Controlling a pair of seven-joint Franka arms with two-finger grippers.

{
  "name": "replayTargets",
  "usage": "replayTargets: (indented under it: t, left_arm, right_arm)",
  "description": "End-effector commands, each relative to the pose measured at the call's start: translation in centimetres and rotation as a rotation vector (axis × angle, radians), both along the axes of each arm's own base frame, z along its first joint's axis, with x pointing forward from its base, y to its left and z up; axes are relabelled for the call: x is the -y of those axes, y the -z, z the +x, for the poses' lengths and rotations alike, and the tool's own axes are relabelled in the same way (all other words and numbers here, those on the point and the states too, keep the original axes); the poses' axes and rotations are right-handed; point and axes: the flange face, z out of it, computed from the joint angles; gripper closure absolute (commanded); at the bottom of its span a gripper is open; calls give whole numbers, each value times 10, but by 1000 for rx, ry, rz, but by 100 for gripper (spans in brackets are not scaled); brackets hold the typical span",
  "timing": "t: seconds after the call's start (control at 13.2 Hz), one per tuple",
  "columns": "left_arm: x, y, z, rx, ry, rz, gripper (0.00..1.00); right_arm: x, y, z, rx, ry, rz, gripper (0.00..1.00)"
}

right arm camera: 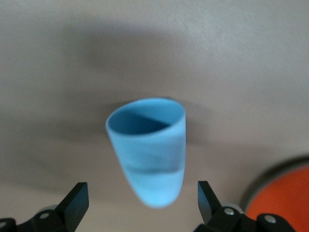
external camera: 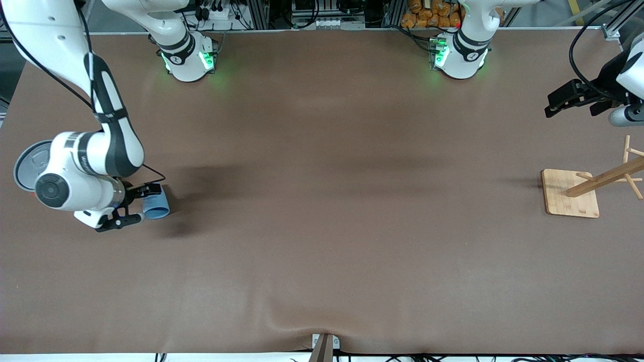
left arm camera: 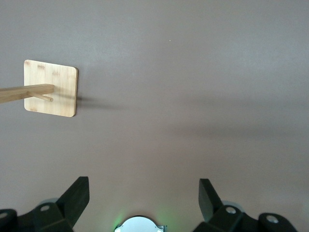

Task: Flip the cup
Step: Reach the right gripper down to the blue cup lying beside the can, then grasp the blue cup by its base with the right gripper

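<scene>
The cup [external camera: 157, 205], small, light blue and tapered, sits at the right arm's end of the brown table [external camera: 322, 226]. In the right wrist view the cup [right arm camera: 150, 150] shows its open mouth and hollow inside, with its narrower closed end toward the camera; whether it lies on its side or is lifted off the cloth cannot be told.

The right gripper [external camera: 138, 203] is at the cup, its two black fingers [right arm camera: 72, 205] spread wide, one on each side of the cup's narrow end. A gap shows between each finger and the cup wall, so the fingers are apart from it and nothing is pinched.

Just beside the cup, under the right arm's wrist, is an orange can with a grey lid [external camera: 30, 163]; its orange body and grey rim [right arm camera: 285, 193] show at the edge of the right wrist view.

The left gripper [external camera: 568, 100] waits in the air over the left arm's end of the table, its fingers [left arm camera: 75, 200] spread wide and empty. Near it a wooden rack with pegs [external camera: 606, 176] rises from a square bamboo base [left arm camera: 50, 87] on the table.
</scene>
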Motion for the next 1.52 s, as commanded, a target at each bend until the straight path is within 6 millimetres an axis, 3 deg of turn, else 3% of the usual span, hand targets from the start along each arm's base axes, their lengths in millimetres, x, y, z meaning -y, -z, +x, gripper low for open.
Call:
replayTargets:
  t: [0.0,0.15,0.3,0.38,0.46,0.53,0.61,0.76,0.91,1.06,1.29,1.44]
  left_arm:
    - [-2,-2,0,-8,6,-14,0]
    - [-1,-1,0,-10,7,-14,0]
    - [0,-1,1,-10,9,-14,0]
    - [0,-2,0,-8,9,-14,0]
    - [1,-2,0,-8,11,-15,0]
    - [1,-2,0,-8,10,-14,0]
    - [0,-1,1,-11,9,-15,0]
    - [-1,-1,1,-11,6,-15,0]
    - [-1,-1,1,-10,6,-15,0]
    - [-1,-1,1,-10,6,-15,0]
    - [0,-1,1,-11,9,-15,0]
    - [-1,0,1,-11,7,-15,0]
  right_arm:
    - [9,29,-10,43,-64,16,0]
    - [23,48,-11,43,-77,20,0]
    - [27,55,-14,35,-77,30,0]
    - [28,56,-15,28,-77,31,13]
    - [26,55,-16,24,-83,33,37]
    - [21,50,-17,29,-124,44,51]
    - [15,40,-15,43,-188,61,60]
    - [-11,11,-4,97,-368,104,61]
    - [-54,-16,10,156,-594,152,61]
    - [-110,-41,24,213,-781,198,61]
    - [-216,-59,13,251,-1026,208,62]
    - [-293,-69,-5,282,-1212,158,62]
